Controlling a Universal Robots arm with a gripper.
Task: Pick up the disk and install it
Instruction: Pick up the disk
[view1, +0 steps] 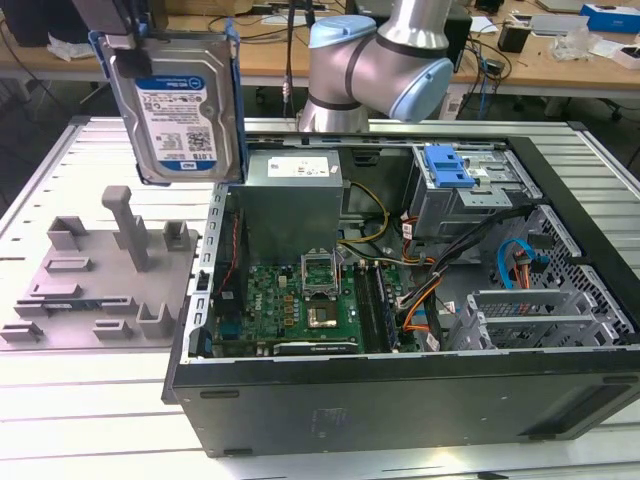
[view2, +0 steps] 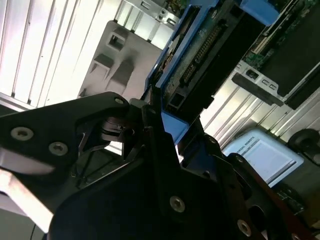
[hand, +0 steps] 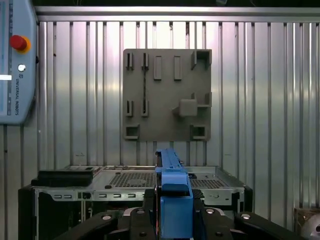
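The black gripper (view2: 162, 120) is clenched on the disk (view1: 180, 100), a flat silver metal hard drive with barcode label and blue plastic rails, held high above the grey moulded fixture plate (view1: 100, 270). Gripped at one edge, it might slip or tilt. The open black computer case (view1: 400, 410) has orange cables (view1: 425, 300) crowding the metal drive cage (view1: 470, 205), which could snag it.

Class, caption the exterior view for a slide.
End effector holds the disk aloft near the open computer case.

The ribbed metal table (view1: 80, 425) carries a grey fixture plate (view1: 60, 300) beside an open computer case (view1: 400, 400).
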